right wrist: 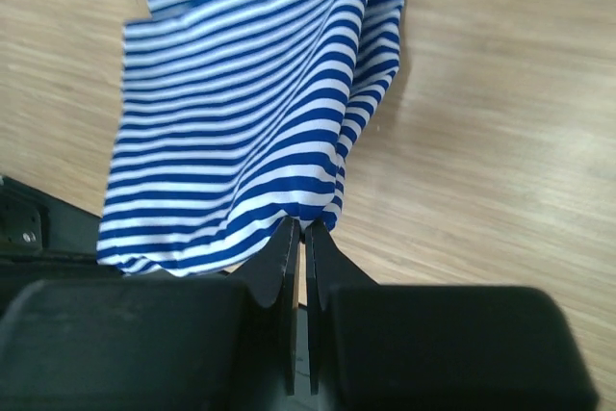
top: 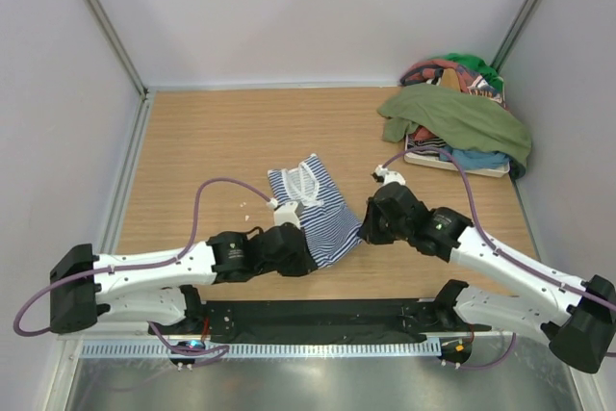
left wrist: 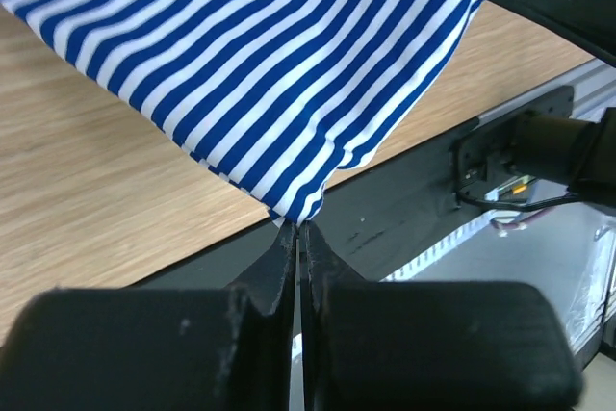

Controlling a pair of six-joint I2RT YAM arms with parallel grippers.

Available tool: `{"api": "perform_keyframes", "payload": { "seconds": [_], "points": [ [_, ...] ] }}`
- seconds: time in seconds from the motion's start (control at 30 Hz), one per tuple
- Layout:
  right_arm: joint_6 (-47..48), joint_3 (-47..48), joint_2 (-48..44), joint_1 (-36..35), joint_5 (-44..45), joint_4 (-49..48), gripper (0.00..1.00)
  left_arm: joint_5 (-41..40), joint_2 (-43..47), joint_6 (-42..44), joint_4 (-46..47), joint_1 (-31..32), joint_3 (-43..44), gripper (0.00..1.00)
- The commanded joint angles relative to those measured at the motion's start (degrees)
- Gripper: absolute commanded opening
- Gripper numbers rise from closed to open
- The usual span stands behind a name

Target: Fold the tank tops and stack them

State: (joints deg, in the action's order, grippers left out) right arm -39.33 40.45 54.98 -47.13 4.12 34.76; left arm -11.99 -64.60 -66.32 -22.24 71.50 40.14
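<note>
Now your left gripper (left wrist: 298, 230) and right gripper (right wrist: 300, 231) each clamp a near hem corner of the striped tank top (top: 325, 211); it looks light and limp, so lift evenly.

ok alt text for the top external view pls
Two robot arms meet over a wooden table, the left gripper and right gripper each with jaws shut on a near corner of a navy-and-white striped tank top. An olive green top drapes over a clothes pile at the far right.
</note>
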Motion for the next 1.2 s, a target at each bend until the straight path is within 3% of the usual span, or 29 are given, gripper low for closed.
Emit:
{"api": "perform_keyframes", "payload": {
  "seconds": [0.0, 0.33, 0.77, 0.97, 1.17],
  "points": [
    [1.8, 6.03, 1.26, 0.02, 5.54, 1.36, 0.01, -0.15, 1.14, 2.51, -2.1, -2.24, 3.8, 0.0],
    [5.93, 16.14, 12.33, 5.65, 4.85, -3.38, 0.01, 10.83, 0.98, 7.52, 0.7, -20.42, 4.94, 0.0],
    [8.31, 28.54, 24.99, 9.78, 1.33, -6.2, 0.01, 19.89, -5.62, 12.36, 0.53, -31.24, 13.38, 0.0],
    [7.6, 26.27, 22.99, 9.78, 0.45, -5.76, 0.01, 22.62, -6.24, 10.26, 3.42, -30.2, 10.49, 0.0],
    [5.76, 18.37, 15.35, 9.87, -0.42, -4.88, 0.01, 18.94, -3.87, 5.95, 6.77, -21.61, 5.57, 0.0]
  ]
}}
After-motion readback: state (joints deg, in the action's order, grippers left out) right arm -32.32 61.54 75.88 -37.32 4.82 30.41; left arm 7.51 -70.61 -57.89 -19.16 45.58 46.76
